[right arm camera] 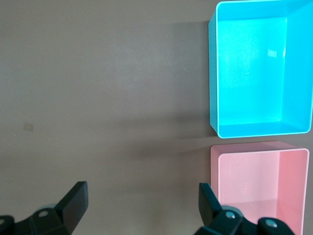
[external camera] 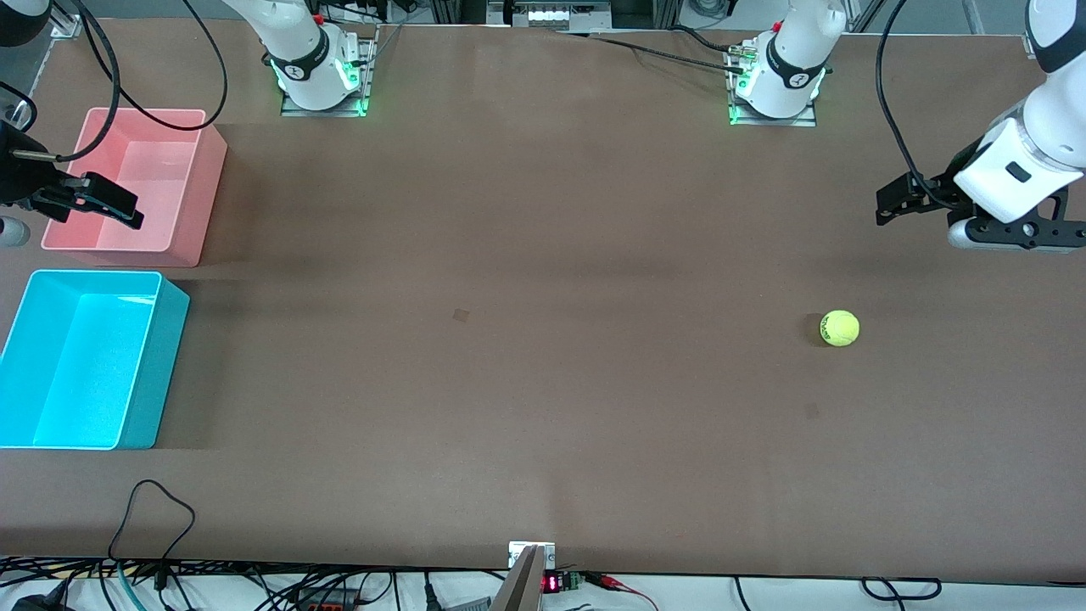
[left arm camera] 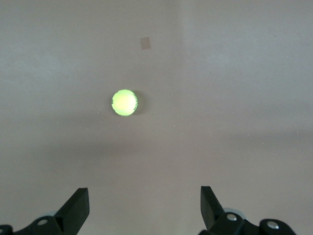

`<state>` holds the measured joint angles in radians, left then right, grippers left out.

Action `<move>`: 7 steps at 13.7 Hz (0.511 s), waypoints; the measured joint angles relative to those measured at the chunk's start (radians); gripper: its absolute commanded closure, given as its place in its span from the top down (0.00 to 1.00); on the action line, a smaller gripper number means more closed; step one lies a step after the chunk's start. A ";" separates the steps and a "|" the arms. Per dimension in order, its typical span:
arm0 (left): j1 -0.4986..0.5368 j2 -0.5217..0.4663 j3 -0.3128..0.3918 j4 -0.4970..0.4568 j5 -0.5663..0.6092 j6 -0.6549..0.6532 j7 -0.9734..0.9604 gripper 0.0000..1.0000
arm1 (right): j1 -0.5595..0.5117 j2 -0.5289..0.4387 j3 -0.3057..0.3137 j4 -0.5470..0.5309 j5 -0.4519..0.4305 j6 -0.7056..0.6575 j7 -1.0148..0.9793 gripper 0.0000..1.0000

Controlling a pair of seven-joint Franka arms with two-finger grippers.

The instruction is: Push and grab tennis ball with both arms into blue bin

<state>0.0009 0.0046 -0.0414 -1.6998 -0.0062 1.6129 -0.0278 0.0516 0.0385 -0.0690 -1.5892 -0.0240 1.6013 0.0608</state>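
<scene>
Front view coverage shows the left arm's black two-finger pincer held in the air over the brown counter at the left arm's end, its fingers spread wide with nothing between them. The right arm's black pincer is raised over the rectangular pink plastic bin, likewise spread wide and empty. The small fuzzy yellow-green tennis ball with dark lettering is seen resting on the matte counter toward the left arm's end, well apart from both bins. The rectangular cyan-blue plastic bin, smooth-walled with a lighter rim, stands just beside the pink one, nearer the front camera.
</scene>
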 measured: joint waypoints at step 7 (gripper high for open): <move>0.011 0.026 -0.005 0.029 0.000 0.000 0.046 0.24 | 0.001 0.000 0.001 0.000 0.000 0.000 0.000 1.00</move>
<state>0.0119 0.0301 -0.0465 -1.6710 -0.0062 1.6124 0.0184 0.0523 0.0385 -0.0680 -1.5895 -0.0240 1.6013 0.0609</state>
